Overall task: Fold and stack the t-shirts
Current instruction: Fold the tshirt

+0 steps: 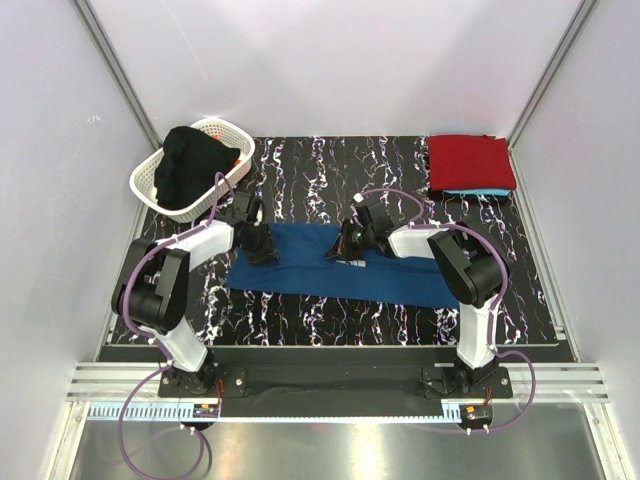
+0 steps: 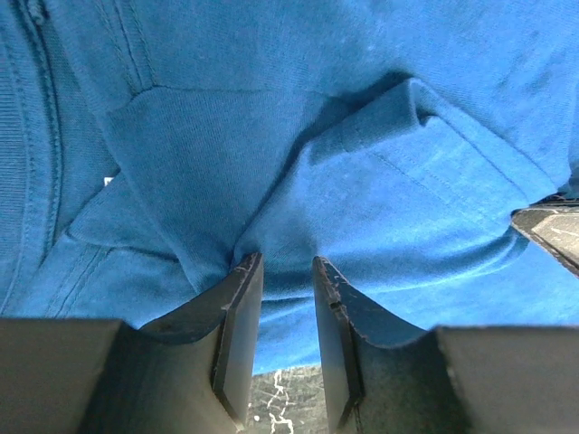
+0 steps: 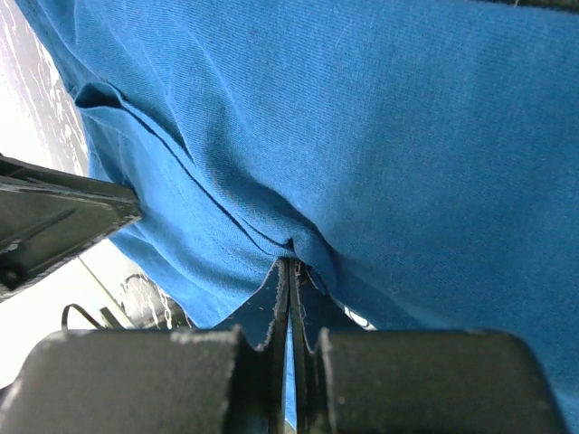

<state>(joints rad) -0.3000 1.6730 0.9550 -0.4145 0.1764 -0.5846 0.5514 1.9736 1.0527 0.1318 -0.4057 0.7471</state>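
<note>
A navy blue t-shirt [image 1: 300, 268] lies spread as a long band across the middle of the marbled table, and a small white print [image 3: 357, 316] shows on it. My left gripper [image 1: 262, 245] stands over its left end. In the left wrist view the left gripper [image 2: 279, 262] is open, with its tips against the wrinkled blue cloth [image 2: 362, 181]. My right gripper [image 1: 346, 245] is at the shirt's middle, and close up the right gripper [image 3: 291, 262] is shut on a fold of the cloth [image 3: 407, 136]. A folded red t-shirt [image 1: 470, 160] lies on a turquoise one [image 1: 480, 191] at the back right.
A white lattice basket [image 1: 150, 188] holding a heap of black cloth [image 1: 195, 165] stands at the back left corner. The table's mat [image 1: 330, 165] is black with white veins. Walls close in on both sides and at the back.
</note>
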